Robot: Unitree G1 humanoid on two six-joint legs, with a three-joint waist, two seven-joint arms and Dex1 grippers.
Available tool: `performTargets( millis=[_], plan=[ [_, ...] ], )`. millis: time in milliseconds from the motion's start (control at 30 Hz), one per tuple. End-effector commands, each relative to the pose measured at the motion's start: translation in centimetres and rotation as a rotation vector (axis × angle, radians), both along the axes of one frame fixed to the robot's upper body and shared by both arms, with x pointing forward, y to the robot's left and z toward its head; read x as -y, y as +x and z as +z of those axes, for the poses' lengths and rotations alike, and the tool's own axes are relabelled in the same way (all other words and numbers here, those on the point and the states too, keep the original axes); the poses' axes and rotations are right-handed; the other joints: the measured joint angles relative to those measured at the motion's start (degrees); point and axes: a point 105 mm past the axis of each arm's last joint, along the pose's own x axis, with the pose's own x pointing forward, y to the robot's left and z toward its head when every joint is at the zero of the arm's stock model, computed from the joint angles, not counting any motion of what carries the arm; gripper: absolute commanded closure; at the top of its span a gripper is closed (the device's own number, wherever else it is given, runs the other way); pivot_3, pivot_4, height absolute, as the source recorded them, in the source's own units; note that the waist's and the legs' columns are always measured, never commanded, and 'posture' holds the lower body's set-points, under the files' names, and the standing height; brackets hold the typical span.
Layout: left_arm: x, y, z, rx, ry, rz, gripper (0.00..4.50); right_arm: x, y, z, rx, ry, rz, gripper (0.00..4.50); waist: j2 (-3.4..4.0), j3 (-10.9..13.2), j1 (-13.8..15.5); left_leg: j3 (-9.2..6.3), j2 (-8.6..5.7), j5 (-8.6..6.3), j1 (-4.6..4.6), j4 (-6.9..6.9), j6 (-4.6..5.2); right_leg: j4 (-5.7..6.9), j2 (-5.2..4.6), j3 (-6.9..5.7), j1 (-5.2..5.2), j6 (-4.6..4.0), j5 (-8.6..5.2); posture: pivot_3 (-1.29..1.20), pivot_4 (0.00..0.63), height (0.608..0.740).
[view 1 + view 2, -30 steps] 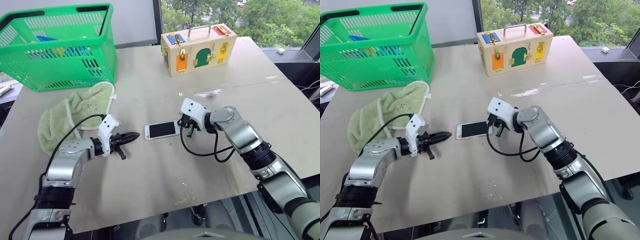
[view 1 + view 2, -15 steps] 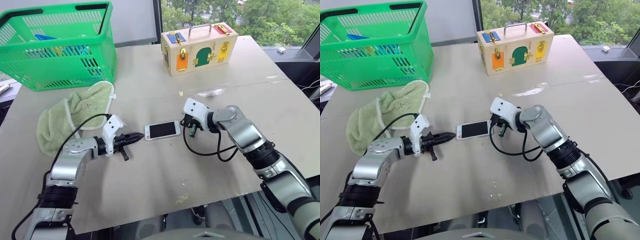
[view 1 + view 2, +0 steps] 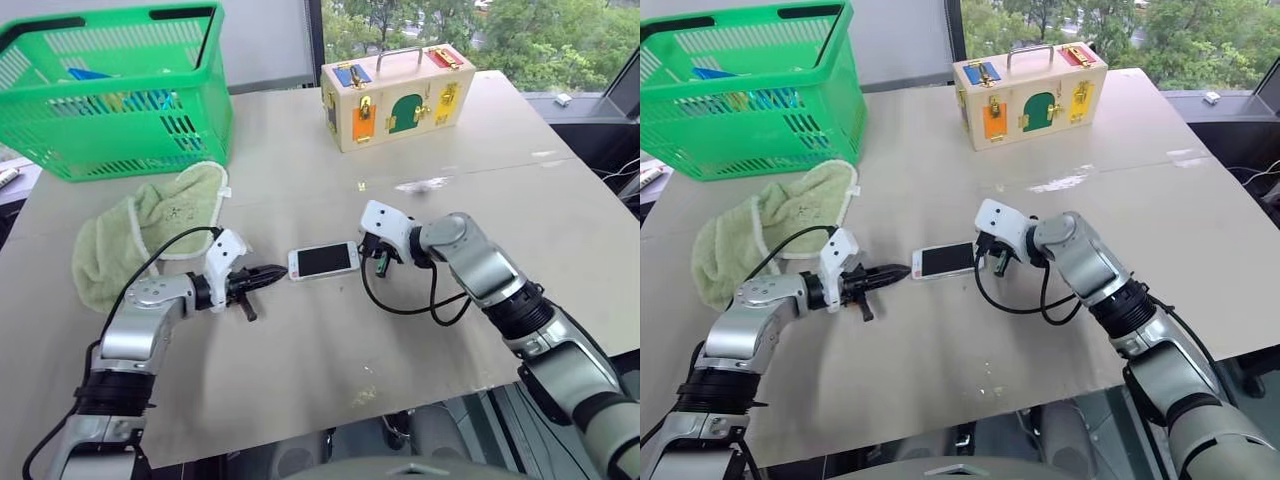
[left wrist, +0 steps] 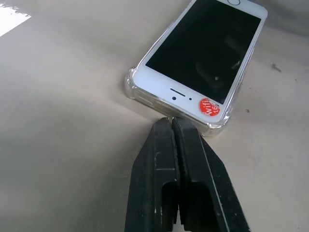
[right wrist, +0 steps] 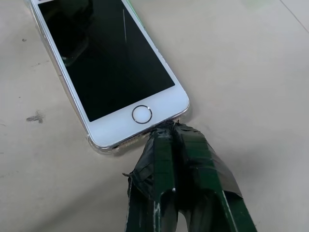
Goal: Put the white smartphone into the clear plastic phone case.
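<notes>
Both claws are pressed together, holding nothing. Since a second ago, the left claw [image 4: 175, 126] has closed in on the earpiece end of the white smartphone [image 3: 323, 260], while the right claw [image 5: 170, 129] stays at the home-button end. We judge this a two-sided squeeze — seating the phone in the clear plastic phone case [image 4: 131, 88], whose glossy rim already wraps it on the worktop [image 3: 300, 350]. The green towel [image 3: 140, 235], green basket [image 3: 110, 90] and wooden latch box [image 3: 395, 95] lie well apart — nothing obstructs.
</notes>
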Motion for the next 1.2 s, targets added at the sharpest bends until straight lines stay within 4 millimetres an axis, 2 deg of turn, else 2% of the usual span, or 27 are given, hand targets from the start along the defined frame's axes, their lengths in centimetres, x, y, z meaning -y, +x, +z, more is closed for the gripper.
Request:
performTargets(
  millis=[33,200,400,467,567,767,833,967,1200],
  plan=[
    [1.0,-0.3,-0.2,-0.003,-0.006,-0.042,4.46,-2.6,-1.2,0.8,0.022,0.019,0.126,4.50,0.00,0.0,-0.1,-0.01,0.00,0.00,0.01,0.00,0.00,0.01,0.01,0.00,0.00,0.00,0.00,0.00,0.150,0.740],
    [0.2,-0.1,0.2,0.013,-0.033,0.010,4.46,-2.0,-0.5,0.7,0.036,0.008,0.100,4.50,0.00,0.0,-0.3,-0.02,0.02,0.00,0.04,0.01,0.00,0.05,0.02,0.01,0.01,0.00,0.00,0.00,0.150,0.740],
    [-1.8,0.6,2.4,0.072,-0.083,0.079,4.46,1.1,0.1,2.4,0.073,0.080,0.013,4.50,-0.01,0.0,-0.2,-0.03,0.03,0.01,-0.03,0.02,0.00,0.04,0.04,-0.02,-0.01,-0.01,0.01,0.00,0.150,0.740],
    [-1.5,0.7,3.2,0.088,-0.110,0.069,4.46,1.7,-0.1,3.0,0.078,0.131,0.000,4.50,-0.02,0.0,-0.1,-0.03,0.02,0.01,-0.08,0.02,0.00,-0.02,0.02,-0.05,-0.01,0.00,0.01,0.00,0.150,0.740],
    [0.0,0.6,4.0,0.082,-0.168,0.017,4.46,2.5,-0.4,3.3,0.080,0.166,-0.027,4.50,-0.04,0.0,-0.2,0.00,-0.01,0.01,-0.10,0.02,-0.01,-0.06,0.00,-0.02,-0.01,0.01,0.01,0.00,0.150,0.740],
    [3.6,0.7,2.6,0.042,-0.164,-0.067,4.46,1.9,-0.5,4.2,0.075,0.285,-0.086,4.50,-0.05,0.0,-0.2,0.02,0.00,0.01,-0.04,0.02,-0.01,0.01,0.04,0.01,-0.01,0.00,0.01,0.00,0.150,0.740],
    [4.2,1.1,1.9,0.034,-0.134,-0.067,4.46,1.5,-0.4,4.2,0.078,0.304,-0.104,4.50,-0.05,0.0,-0.3,0.01,0.01,0.01,-0.04,0.03,-0.01,0.04,0.07,0.01,-0.01,0.00,0.01,0.00,0.150,0.740],
    [4.2,1.6,0.5,-0.003,-0.083,-0.044,4.46,0.2,-0.6,3.7,0.062,0.321,-0.118,4.50,-0.06,0.0,-0.3,-0.03,0.02,0.01,-0.04,0.04,0.00,0.05,0.10,-0.01,0.00,0.00,0.01,0.00,0.150,0.740],
    [3.9,1.0,-0.6,-0.032,-0.044,-0.057,4.46,-1.0,-0.5,1.0,-0.002,0.231,-0.128,4.50,-0.08,0.0,-0.4,0.01,0.01,0.01,0.01,0.04,0.00,0.04,0.08,0.11,0.01,0.00,0.01,0.00,0.150,0.740]
  ],
)
